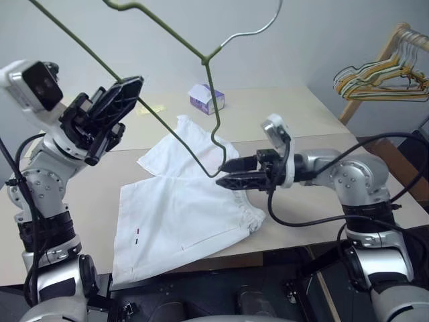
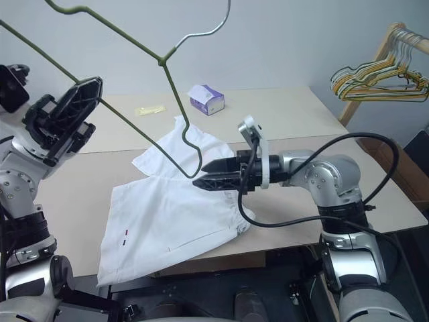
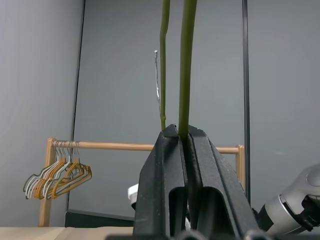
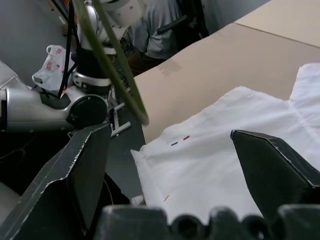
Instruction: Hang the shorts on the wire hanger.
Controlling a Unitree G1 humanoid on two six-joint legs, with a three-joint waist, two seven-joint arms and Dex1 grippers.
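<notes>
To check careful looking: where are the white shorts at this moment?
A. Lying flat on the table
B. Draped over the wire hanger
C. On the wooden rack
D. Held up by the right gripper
A: the shorts lie spread on the table, the wire hanger above them.

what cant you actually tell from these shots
- Wire hanger: its far corner runs off the top and left edges of both eye views.
- Shorts: the waistband part under the right end effector is covered by it in the eye views.
- Red-and-black mark near the hem: too small to read.
- Tissue box: print too small.
</notes>
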